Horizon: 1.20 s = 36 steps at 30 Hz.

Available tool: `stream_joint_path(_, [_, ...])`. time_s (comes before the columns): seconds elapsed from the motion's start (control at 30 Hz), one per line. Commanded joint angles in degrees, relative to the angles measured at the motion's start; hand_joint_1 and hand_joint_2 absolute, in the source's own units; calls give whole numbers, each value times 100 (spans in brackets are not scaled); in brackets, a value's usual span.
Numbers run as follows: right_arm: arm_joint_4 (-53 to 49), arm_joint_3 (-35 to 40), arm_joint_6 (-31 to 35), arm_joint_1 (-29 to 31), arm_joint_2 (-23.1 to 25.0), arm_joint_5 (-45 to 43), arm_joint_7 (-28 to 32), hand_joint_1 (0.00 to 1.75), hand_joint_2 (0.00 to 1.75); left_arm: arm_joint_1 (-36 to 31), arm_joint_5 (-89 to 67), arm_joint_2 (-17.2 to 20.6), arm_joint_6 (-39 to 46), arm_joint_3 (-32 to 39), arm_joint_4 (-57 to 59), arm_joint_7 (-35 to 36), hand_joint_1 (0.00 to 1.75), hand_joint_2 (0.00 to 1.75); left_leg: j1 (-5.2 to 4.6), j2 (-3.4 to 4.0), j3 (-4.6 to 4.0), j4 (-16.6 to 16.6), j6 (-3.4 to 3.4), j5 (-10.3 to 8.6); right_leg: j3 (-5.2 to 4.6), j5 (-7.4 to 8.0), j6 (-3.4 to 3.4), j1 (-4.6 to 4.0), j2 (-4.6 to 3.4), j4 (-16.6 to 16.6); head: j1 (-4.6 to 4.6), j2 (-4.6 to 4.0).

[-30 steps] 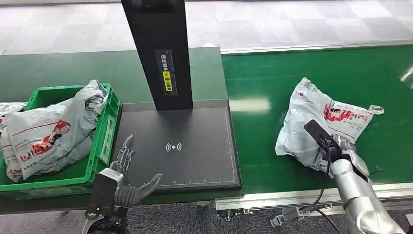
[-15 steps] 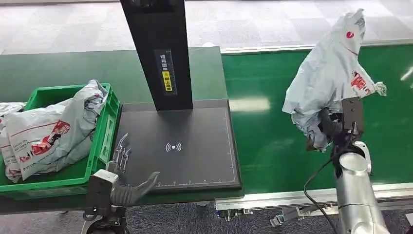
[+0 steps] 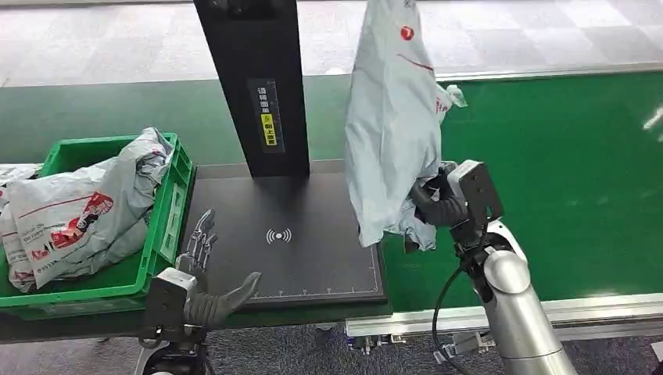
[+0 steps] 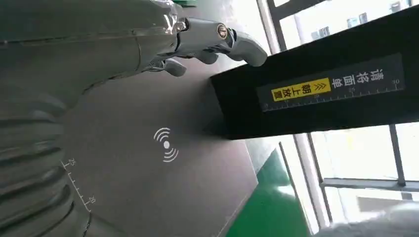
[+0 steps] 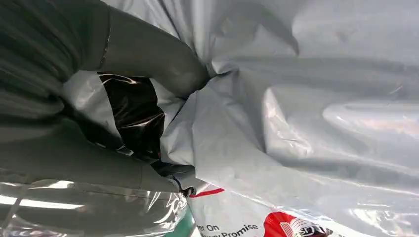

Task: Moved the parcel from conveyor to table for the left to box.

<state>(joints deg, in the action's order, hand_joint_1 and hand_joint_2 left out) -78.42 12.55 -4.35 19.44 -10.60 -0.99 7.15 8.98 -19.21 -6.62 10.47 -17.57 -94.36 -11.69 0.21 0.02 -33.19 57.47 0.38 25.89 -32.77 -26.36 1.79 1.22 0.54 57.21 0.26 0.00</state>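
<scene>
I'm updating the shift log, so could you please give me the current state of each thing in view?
Parcel: lifted, gripped by the right robot hand, hanging over the scan table's right edge.
Left robot hand: empty, fingers apart, at the table's near edge.
Scan table: nothing resting on it.
Green crate: holds grey parcels.
Conveyor: bare green belt.

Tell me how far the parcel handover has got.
Done: the grey plastic mailer parcel is off the green conveyor belt. In hand: the right hand holds it in the air at the black scanner pad's edge. Left: set it down; the left hand, open, then boxes it in the green plastic crate.
</scene>
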Motion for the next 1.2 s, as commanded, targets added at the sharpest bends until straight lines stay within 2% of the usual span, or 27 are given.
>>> stream_joint_path(0.03, [135, 1575, -461, 158, 115, -471, -223, 175, 175, -190, -9, 69, -12, -64, 392, 23, 0, 175, 3, 23, 22, -12, -4, 3, 15, 5, -13, -4, -26, -13, 0, 0])
stream_joint_path(0.23, [676, 2254, -490, 413, 94, -581, -307, 175, 175, -233, -10, 102, 14, -88, 437, 29, 0, 175, 3, 21, 21, -13, -5, 0, 15, 8, -13, -4, -24, -13, 0, 0])
stream_joint_path(0.43, [1005, 2324, -548, 557, 104, -740, -430, 175, 175, -171, -16, 119, 62, -96, 387, 24, 0, 175, 2, 9, 18, -11, -4, 0, 15, 3, -11, -3, -12, -11, 0, 0])
stream_joint_path(0.67, [2458, 2580, -447, 1345, 213, -842, -539, 175, 175, -95, -39, 104, 213, -28, 218, 68, 0, 175, 2, 25, 21, -12, -4, -1, 15, 10, -12, -3, -29, -13, 0, 0])
stream_joint_path(0.83, [2974, 2727, -76, 1676, 72, -359, -507, 175, 175, -22, -64, 114, 261, -3, 90, 82, 0, 175, 0, 12, 13, -5, -3, 0, 11, 4, -6, 0, -14, -6, 0, 0])
stream_joint_path(1.1, [3238, 2624, -11, 1737, 6, -341, -490, 175, 175, -62, -50, 136, 265, -53, 184, 81, 0, 175, 0, 2, 9, -2, -3, -1, 9, 2, -6, 0, -5, -3, 0, 0])
stream_joint_path(1.2, [2997, 2503, -251, 1399, -134, -340, -339, 175, 175, -52, 29, 194, 260, -127, 284, 9, 0, 175, 2, -6, 15, -7, -4, -4, 18, 3, -8, -2, 2, -10, 0, 0])
